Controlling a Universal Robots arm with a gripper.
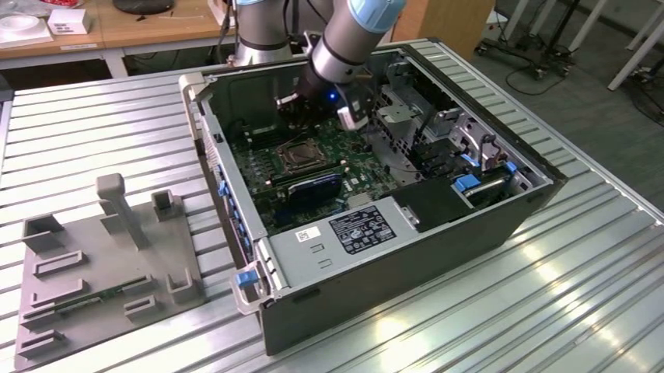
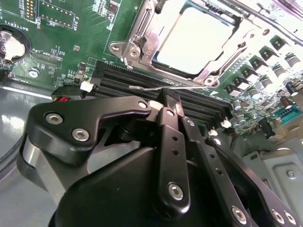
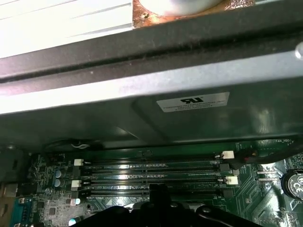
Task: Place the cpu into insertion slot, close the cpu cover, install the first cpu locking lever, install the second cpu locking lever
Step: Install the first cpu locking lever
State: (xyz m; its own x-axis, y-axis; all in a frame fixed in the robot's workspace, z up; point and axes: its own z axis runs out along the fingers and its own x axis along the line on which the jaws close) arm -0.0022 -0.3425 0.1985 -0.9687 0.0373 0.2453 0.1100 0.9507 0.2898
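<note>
The tool (image 2: 171, 100) is down inside the open computer case (image 1: 415, 256), its black fingers drawn together with hardly any gap between the tips. In the second wrist view the tips sit right at a thin silvery locking lever (image 2: 147, 87), which lies loose across the long black memory slots (image 2: 118, 78); I can't tell whether the lever is actually pinched or only touched.

Just past the lever, the cpu (image 2: 194, 38) lies flat in the insertion slot (image 1: 298, 155), pale and square. The cpu cover (image 2: 142, 33) is folded down around it, its silvery frame bordering the chip. The socket sits on the green motherboard (image 2: 61, 42), and a coin battery (image 2: 9, 45) is off to one side.

In the exterior view the arm comes in from the far side of the case. The case lies on the ribbed metal bench (image 1: 93, 132), with a grey fixture (image 1: 104, 264) well apart at the exterior view's left.
</note>
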